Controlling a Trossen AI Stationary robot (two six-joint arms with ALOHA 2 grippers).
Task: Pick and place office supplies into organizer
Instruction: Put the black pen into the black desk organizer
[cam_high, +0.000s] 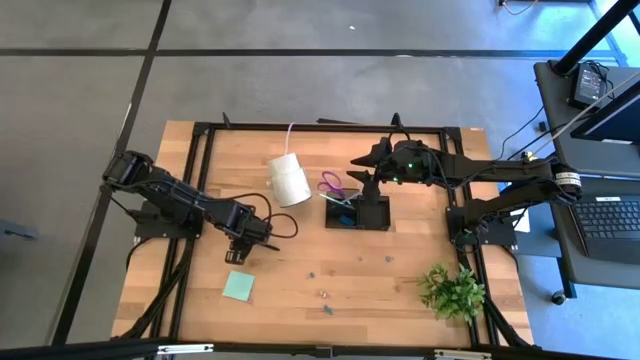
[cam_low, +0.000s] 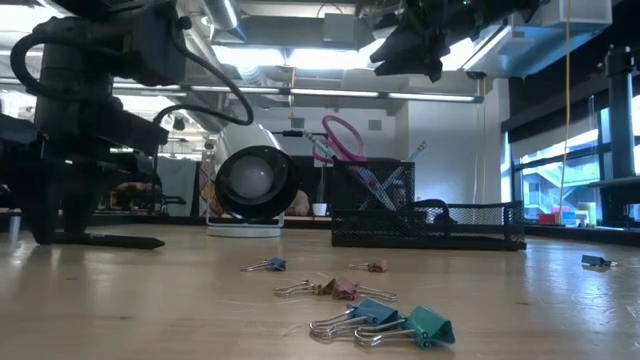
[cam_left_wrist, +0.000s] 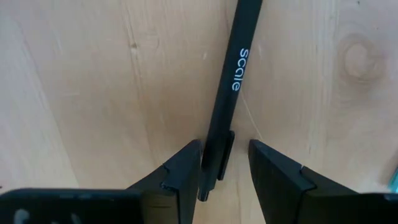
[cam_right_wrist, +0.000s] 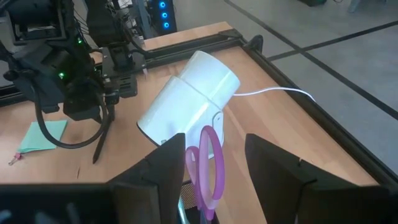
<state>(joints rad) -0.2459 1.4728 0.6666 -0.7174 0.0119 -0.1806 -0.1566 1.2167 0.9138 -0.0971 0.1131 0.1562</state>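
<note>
The black pen (cam_left_wrist: 227, 106) lies flat on the bare wood of the table (cam_high: 400, 270), near its left side, with clear board all round it. The left gripper (cam_left_wrist: 225, 171) is down over the pen's clip end, its two fingers (cam_left_wrist: 180, 174) standing on either side of the barrel: one looks to be touching it, the other stands a little off, so the jaws are partly open and not clamped. The mint-green sticky-note pad (cam_high: 238, 286) sits just in front of that gripper. The black organizer (cam_high: 357, 212) stands near the table's middle, purple-handled scissors (cam_high: 333, 184) upright in it beside the white cylinder (cam_high: 289, 179). Small binder clips (cam_low: 385, 322) are scattered over the open front board. The right gripper (cam_high: 368, 172) hangs above the organizer, fingers apart, holding nothing
</note>
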